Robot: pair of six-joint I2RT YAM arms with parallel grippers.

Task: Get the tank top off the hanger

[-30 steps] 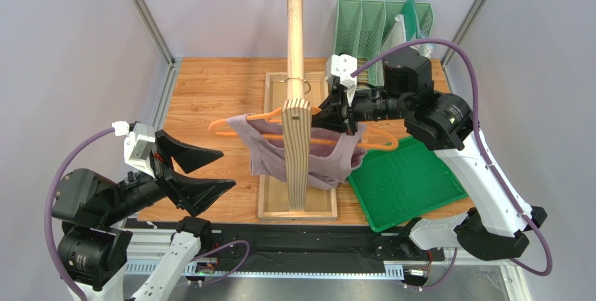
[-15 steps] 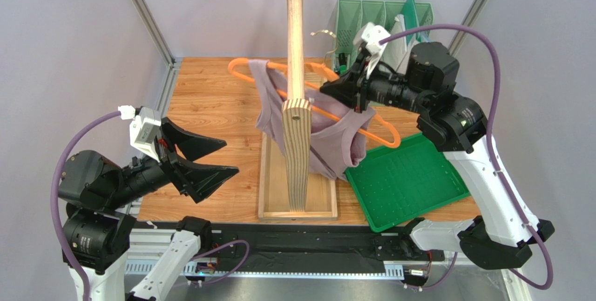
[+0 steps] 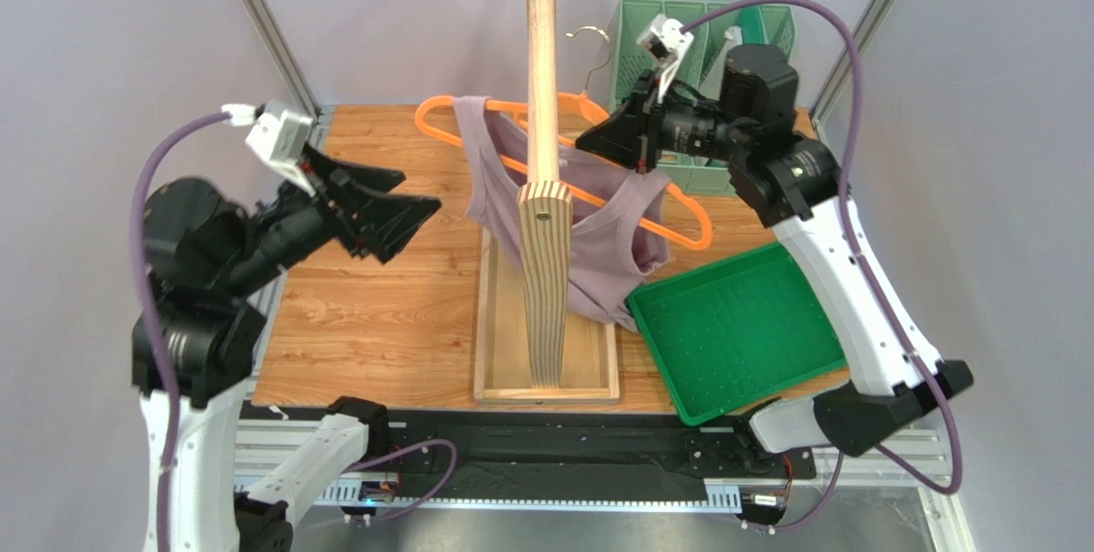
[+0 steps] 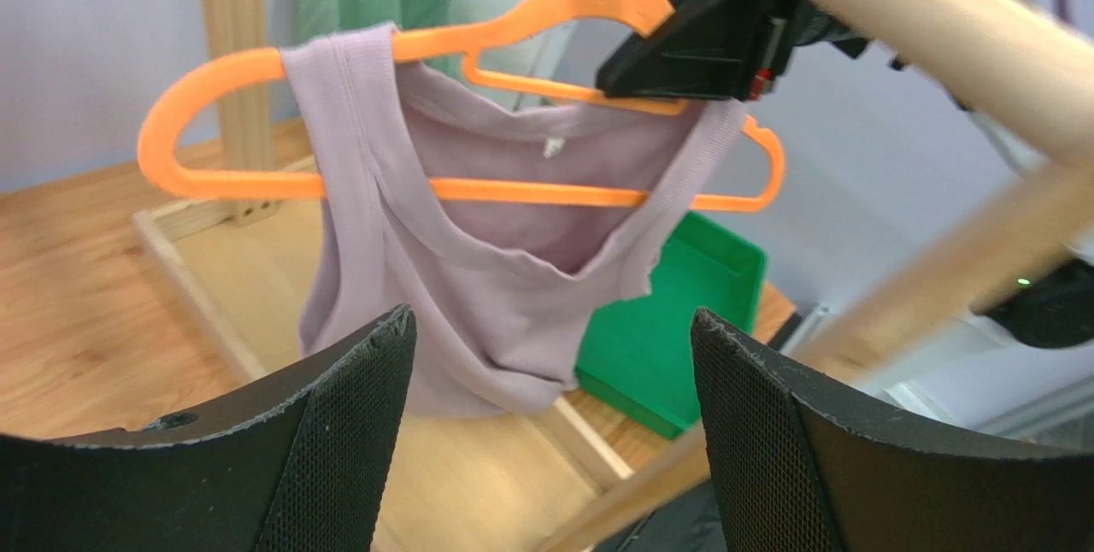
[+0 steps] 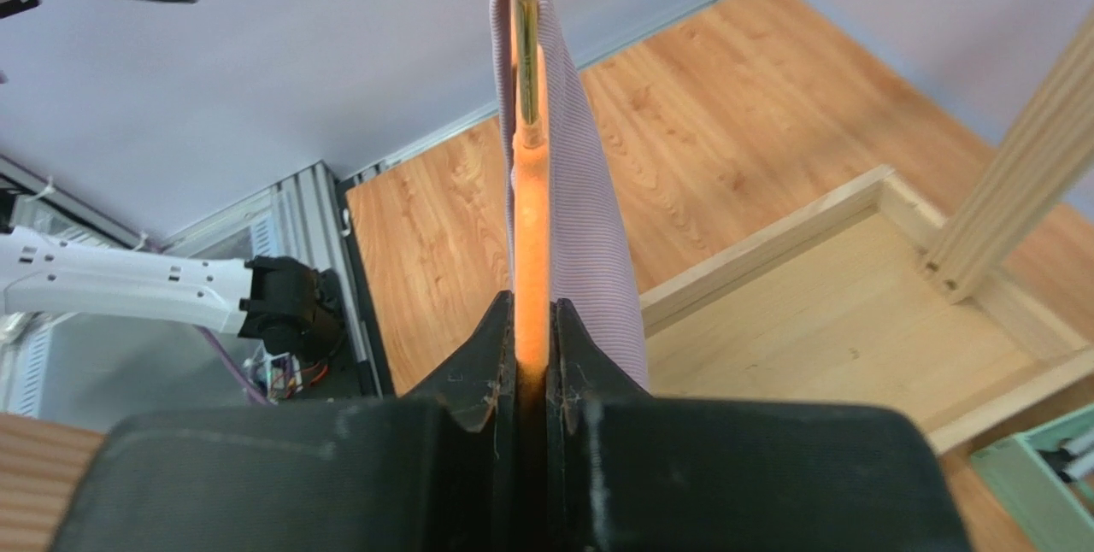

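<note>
The orange hanger (image 3: 443,109) hangs in the air, tilted, with its silver hook (image 3: 593,47) free above it. The lavender tank top (image 3: 604,251) still hangs on it, one strap over each shoulder. My right gripper (image 3: 606,142) is shut on the hanger next to the hook; the right wrist view shows the orange bar (image 5: 529,232) pinched between the jaws and the fabric (image 5: 591,232) beside it. My left gripper (image 3: 414,197) is open and empty, left of the garment. In the left wrist view the tank top (image 4: 475,283) and hanger (image 4: 206,80) are beyond the left gripper (image 4: 552,319).
A tall wooden rack post (image 3: 542,65) rises from a wooden base frame (image 3: 494,366), in front of the garment in the top view. A green tray (image 3: 745,334) lies at the right. A pale green divider rack (image 3: 681,46) stands at the back right.
My right gripper has moved the hanger and tank top back, off the rack. My left arm has risen and swung toward the back, still open.
</note>
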